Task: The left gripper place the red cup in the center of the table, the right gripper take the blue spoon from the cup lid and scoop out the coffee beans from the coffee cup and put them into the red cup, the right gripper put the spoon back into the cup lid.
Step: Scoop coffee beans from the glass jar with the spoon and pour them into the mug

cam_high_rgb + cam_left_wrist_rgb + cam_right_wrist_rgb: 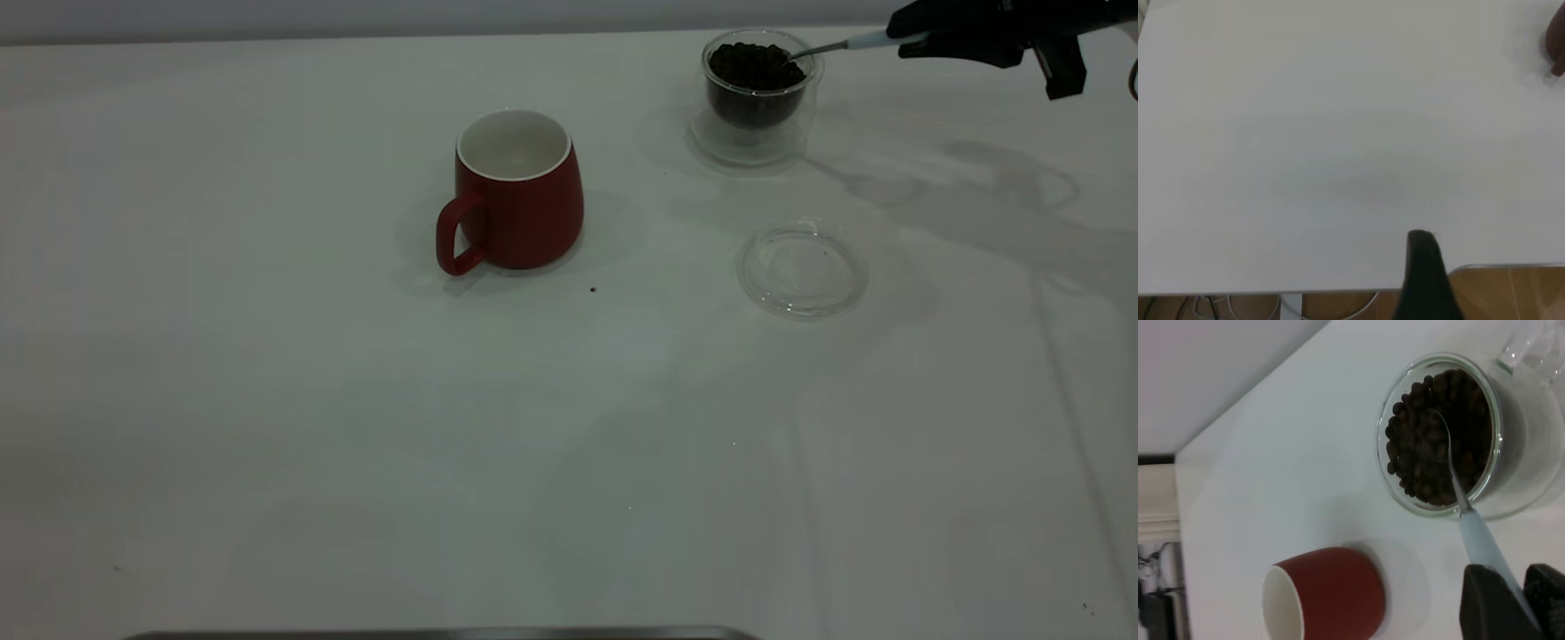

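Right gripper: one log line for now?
right gripper: holds blue spoon | bowl in coffee beans | red cup: empty | cup lid: empty

The red cup (518, 189) is standing near the centre of the worktop (356, 427). The coffee cup (756, 96) is sitting behind and to its right, with the cup lid (802, 270) lying in front of the coffee cup. The blue spoon (836, 46) is reaching into the coffee beans (754, 67).

Pale grey wall (356, 16) behind; wooden floor (1511, 293), loose cables (1211, 305) below edge.
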`<state>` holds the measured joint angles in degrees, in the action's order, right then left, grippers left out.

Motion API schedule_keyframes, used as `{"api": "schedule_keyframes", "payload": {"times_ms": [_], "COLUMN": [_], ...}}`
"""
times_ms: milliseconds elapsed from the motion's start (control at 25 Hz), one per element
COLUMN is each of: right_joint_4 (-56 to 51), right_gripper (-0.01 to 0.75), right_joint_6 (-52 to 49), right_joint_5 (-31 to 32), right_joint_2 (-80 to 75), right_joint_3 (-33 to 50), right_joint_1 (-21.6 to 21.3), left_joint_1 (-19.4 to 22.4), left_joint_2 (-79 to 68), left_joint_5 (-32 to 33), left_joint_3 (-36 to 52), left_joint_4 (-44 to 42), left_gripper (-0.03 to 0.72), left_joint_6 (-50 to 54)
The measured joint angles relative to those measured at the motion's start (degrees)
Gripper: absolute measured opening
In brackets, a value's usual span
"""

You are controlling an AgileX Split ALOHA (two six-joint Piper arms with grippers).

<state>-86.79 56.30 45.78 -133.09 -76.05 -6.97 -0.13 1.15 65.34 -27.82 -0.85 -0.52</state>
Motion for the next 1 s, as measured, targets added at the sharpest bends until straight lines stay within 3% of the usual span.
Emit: {"api": "schedule_keyframes", "payload": {"times_ms": [480,1000], "right_joint_4": [-5.16,-13.20], "right_gripper": [0.111,0.111], "right_joint_6": [-0.74,8.38], "right_joint_5": [8.23,19.12], "right_joint_2": [-4.38,-8.85], "right_joint_3": [0.00,-0.09], "right_joint_1": [-2.52,-4.65], "left_joint_1": [0.00,0.00], "left_joint_2": [0.00,0.00], "left_joint_5": [0.00,0.00], "left_joint_3": [0.00,0.00], "left_joint_4": [0.00,0.00], "left_gripper": [0.586,0.586], "left_joint_6": [0.00,0.00]}}
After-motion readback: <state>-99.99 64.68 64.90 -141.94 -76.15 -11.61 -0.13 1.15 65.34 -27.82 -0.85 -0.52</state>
